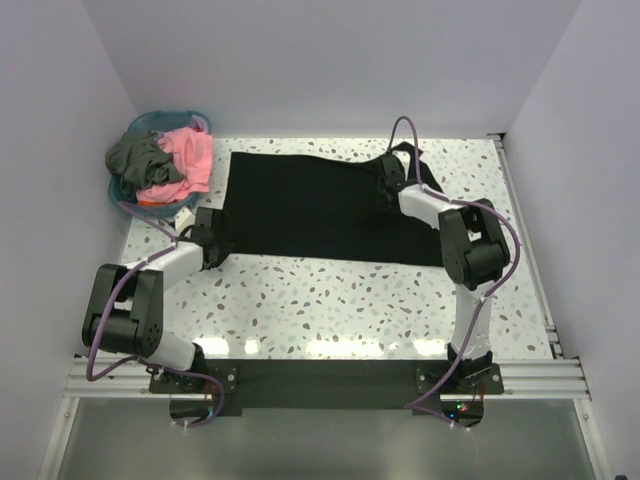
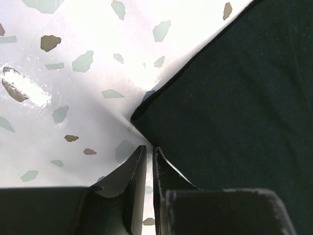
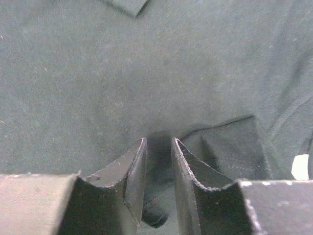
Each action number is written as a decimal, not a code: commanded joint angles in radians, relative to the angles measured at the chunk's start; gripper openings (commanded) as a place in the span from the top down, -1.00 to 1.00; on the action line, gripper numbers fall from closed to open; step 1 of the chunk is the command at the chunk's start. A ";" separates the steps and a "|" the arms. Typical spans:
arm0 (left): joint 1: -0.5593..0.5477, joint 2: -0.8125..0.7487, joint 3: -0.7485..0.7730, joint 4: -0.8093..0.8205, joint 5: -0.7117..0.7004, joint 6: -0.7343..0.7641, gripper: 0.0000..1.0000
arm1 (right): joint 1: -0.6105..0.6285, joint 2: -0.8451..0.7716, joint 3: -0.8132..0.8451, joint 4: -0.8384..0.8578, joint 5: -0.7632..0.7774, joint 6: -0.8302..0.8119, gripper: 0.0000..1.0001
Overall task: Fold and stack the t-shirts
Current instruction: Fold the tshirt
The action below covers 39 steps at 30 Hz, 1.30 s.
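Note:
The large black t-shirt [image 1: 320, 205] lies spread flat across the middle of the table. My left gripper [image 1: 214, 243] is at its near left corner. In the left wrist view the jaws [image 2: 149, 148] stand almost together with only table showing in the slit, and the shirt's corner [image 2: 142, 115] lies just past the tips. My right gripper [image 1: 388, 183] is low on the shirt's far right part. In the right wrist view [image 3: 159, 140] a fold of black cloth [image 3: 157, 210] sits between the fingers, and a white label [image 3: 301, 166] shows at the right. The coral pink t-shirt [image 1: 188, 158] and dark grey t-shirt [image 1: 136, 156] are piled in the basket.
The round blue basket [image 1: 150, 120] stands at the far left corner of the speckled table [image 1: 330, 300]. White walls close in the back and both sides. A metal rail runs along the near edge by the arm bases.

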 commanded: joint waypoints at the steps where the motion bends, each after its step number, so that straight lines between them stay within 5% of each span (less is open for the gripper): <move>1: 0.009 -0.013 -0.020 -0.030 -0.005 0.036 0.70 | -0.021 -0.062 0.030 0.025 0.026 -0.009 0.35; 6: 0.011 -0.012 -0.020 -0.029 -0.003 0.036 0.70 | -0.047 -0.207 -0.044 -0.003 0.045 -0.006 0.02; 10: 0.012 -0.008 -0.017 -0.027 -0.002 0.036 0.70 | -0.070 -0.281 -0.121 -0.021 0.049 0.009 -0.01; 15: 0.012 -0.004 -0.014 -0.023 0.008 0.039 0.70 | -0.099 -0.280 -0.158 -0.005 -0.001 0.017 -0.03; 20: 0.012 0.002 -0.015 -0.020 0.017 0.039 0.70 | -0.124 -0.208 -0.116 0.012 -0.102 0.032 -0.27; 39: 0.012 0.005 -0.015 -0.023 0.005 0.042 0.70 | -0.293 -0.005 0.016 0.069 -0.472 0.245 -0.12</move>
